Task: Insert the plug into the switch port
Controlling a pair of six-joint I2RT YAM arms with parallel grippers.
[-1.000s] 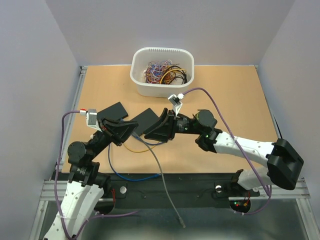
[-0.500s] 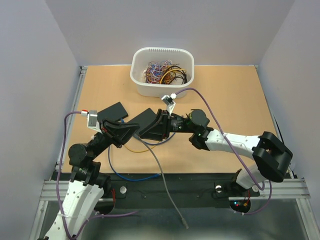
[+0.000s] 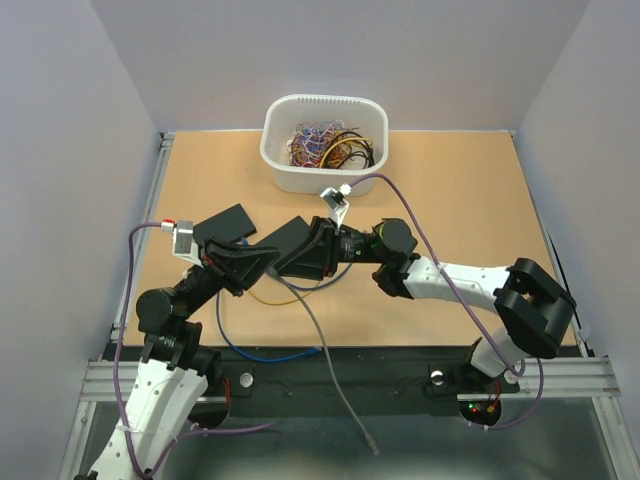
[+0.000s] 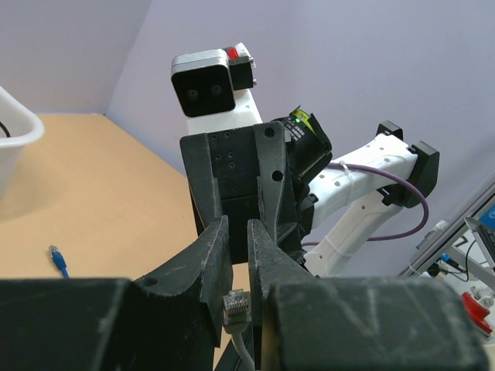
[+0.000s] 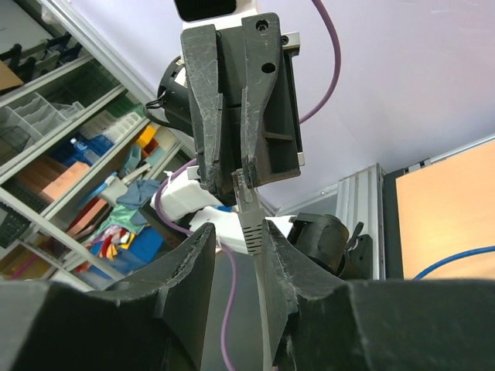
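Two grippers tip to tip: left gripper (image 4: 237, 232) pinching RJ45 plug (image 4: 236, 304) crosswise between its fingers, grey cable (image 3: 325, 360) trailing below; right gripper (image 5: 237, 232) opposite, narrowly parted; switch port unseen.

Clear plug (image 4: 236, 303), grey cable (image 5: 249, 230)

So my left gripper (image 5: 237, 166) and my right gripper (image 4: 240, 272) are nose to nose well above the table (image 3: 460, 200), with the plug (image 4: 236, 303) right between their tips. Its cable (image 3: 330, 375) drops from there and trails back past my bases, over the near edge. A flat box (image 3: 228, 222) lies just beyond my left gripper, and a second flat box (image 3: 283, 240) just beyond the right one's fingers. Way further out is the bin (image 3: 275, 165), with wires (image 3: 325, 148) in it. Other cables lie on the table beneath both grippers.
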